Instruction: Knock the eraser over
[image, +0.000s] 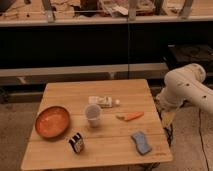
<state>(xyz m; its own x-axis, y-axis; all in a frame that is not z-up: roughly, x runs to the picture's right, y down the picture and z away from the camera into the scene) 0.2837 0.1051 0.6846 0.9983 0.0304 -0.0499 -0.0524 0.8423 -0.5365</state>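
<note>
A clear plastic cup (93, 114) stands upright near the middle of the light wooden table (60, 150), and I place everything else from it. The eraser (77, 143), a small black block with white and orange stripes on its face, stands on end in front of the cup and a little to its left. It is near the cup but not touching, and shorter than it. Further left of the cup sits a round orange bowl (52, 121), close to the table's left edge. Just behind the cup a white bottle (102, 101) lies on its side. To the right of the cup an orange carrot (130, 116) lies flat. In front of the cup and well to its right, a blue sponge (141, 142) lies flat near the table's front right corner.

The robot's white arm (187, 87) bends in from the right, well apart from the cup and beyond the table's right edge. Its gripper (167, 119) hangs pointing downward at that edge, about level with the carrot, touching nothing that I can make out. Whether the gripper is spread or pressed together I cannot tell. It is well apart from the eraser, which stands on the cup's other side. Behind the cup, past the table, runs a dark shelving rack (100, 40) with clutter on top.
</note>
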